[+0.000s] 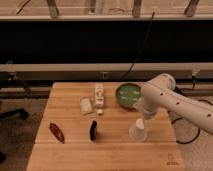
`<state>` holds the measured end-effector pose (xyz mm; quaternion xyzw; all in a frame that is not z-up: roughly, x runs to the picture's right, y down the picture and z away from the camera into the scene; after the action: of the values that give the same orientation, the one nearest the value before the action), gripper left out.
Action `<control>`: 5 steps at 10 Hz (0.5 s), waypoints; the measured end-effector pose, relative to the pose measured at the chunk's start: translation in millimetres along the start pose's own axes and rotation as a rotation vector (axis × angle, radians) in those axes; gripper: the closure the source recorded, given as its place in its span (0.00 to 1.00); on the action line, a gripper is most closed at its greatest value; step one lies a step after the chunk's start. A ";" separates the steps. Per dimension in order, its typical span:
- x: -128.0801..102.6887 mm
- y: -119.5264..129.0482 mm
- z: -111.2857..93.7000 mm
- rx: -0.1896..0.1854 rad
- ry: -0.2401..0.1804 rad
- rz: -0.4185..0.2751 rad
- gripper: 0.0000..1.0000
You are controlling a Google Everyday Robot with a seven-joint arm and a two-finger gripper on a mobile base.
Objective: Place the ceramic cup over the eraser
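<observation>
The ceramic cup (138,130) is small, white and tapered, and stands wide end down on the wooden table (75,155), right of centre. The eraser (93,130) is a small black block to the left of the cup, about a hand's width away. My white arm (167,97) reaches in from the right. The gripper (142,114) sits at the arm's lower end, just above the cup's top, and the arm mostly hides it. I cannot tell whether it is touching the cup.
A green bowl (128,94) stands behind the cup, partly behind my arm. A white tube (99,95) and a pale block (86,105) lie at the table's middle back. A dark red elongated object (56,132) lies at the left. A dark wall with cables runs behind the table.
</observation>
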<state>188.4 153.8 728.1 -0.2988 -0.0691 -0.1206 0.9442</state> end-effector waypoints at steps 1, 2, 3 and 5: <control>0.0 2.4 3.1 -0.008 -0.005 -0.001 0.20; 0.1 4.2 5.6 -0.015 -0.008 -0.001 0.20; 2.0 7.7 9.3 -0.027 -0.011 0.000 0.20; 4.4 11.5 14.8 -0.041 -0.018 0.002 0.20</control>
<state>194.9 170.8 734.7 -0.3192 -0.0748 -0.1183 0.9373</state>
